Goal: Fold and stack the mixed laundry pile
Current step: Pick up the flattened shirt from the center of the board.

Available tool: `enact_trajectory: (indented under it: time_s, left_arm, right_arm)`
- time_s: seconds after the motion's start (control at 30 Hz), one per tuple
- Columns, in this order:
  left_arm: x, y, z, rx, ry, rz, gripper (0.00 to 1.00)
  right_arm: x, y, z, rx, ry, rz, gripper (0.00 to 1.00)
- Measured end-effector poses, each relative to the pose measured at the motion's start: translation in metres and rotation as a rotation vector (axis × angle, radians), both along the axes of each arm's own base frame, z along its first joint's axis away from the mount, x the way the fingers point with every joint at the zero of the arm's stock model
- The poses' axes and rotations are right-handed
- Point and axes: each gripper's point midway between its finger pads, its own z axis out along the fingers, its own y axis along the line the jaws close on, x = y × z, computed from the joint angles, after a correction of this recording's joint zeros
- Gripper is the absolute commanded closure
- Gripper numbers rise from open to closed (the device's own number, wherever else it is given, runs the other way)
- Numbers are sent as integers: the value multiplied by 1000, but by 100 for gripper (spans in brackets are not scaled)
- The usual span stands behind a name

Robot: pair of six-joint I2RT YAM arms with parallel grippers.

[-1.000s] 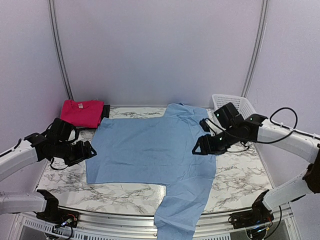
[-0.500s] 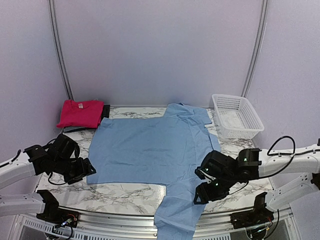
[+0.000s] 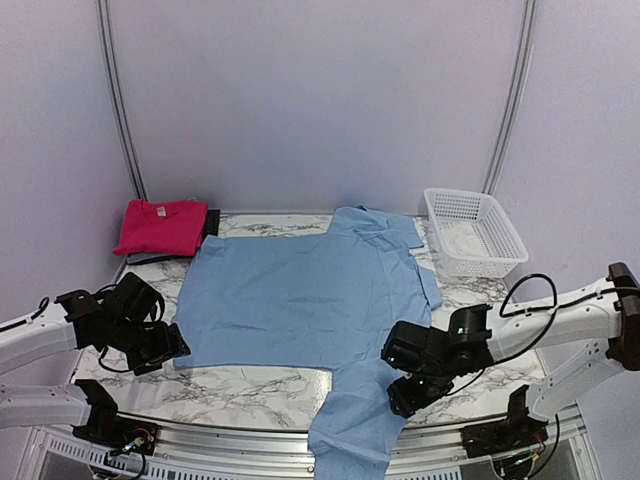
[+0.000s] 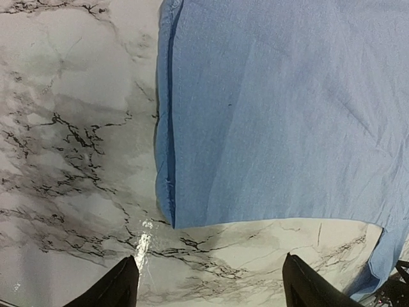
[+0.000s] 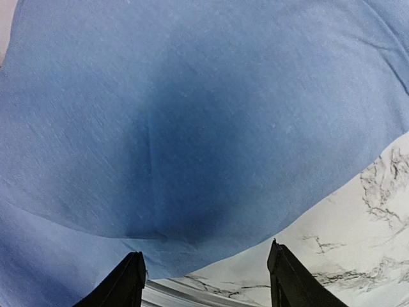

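Blue shirt (image 3: 310,290): lay spread flat across the middle of the table (image 3: 480,345), collar end toward the far right; one sleeve (image 3: 350,440) ran over the near edge and hung down.
Pink T-shirt (image 3: 160,225): sat folded at the far left corner, well apart from the grippers; a dark piece (image 3: 211,221) showed against its right side.
Left gripper (image 3: 168,345): hovered low at the shirt's near left corner; in the wrist view, left gripper (image 4: 211,288) stood wide open and held nothing, with bare marble between its fingers (image 4: 121,284) and the shirt's corner just ahead.
Right gripper (image 3: 402,380): hung over the sleeve near its join with the body; in the wrist view, right gripper (image 5: 208,281) was open and held nothing, with blue cloth beneath.
Basket (image 3: 478,232): white, slatted, stood at the far right just beside the collar; its contents could not be made out.
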Motion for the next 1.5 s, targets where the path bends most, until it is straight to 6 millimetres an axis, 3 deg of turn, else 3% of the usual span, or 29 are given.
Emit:
enact_trajectory:
  time_s: [0.2, 0.6, 0.97, 1.17, 1.33, 1.5]
  left_arm:
    - [0, 0, -2, -2, 14, 26, 18]
    - [-5, 5, -10, -12, 54, 116, 22]
    - [0, 9, -24, 30, 66, 145, 41]
    - [2, 5, -38, 37, 90, 139, 61]
    - [4, 4, -41, 33, 87, 148, 85]
    - [4, 3, -39, 18, 79, 155, 100]
  right_arm:
    - [1, -5, -14, -67, -1, 76, 49]
    - [5, -12, -17, -121, -25, 164, 99]
    - [1, -2, -15, -87, 0, 192, 100]
    - [2, -1, -12, -86, -4, 192, 100]
    - [2, -1, -6, -81, -10, 192, 100]
    - [4, 2, 5, -50, -25, 190, 100]
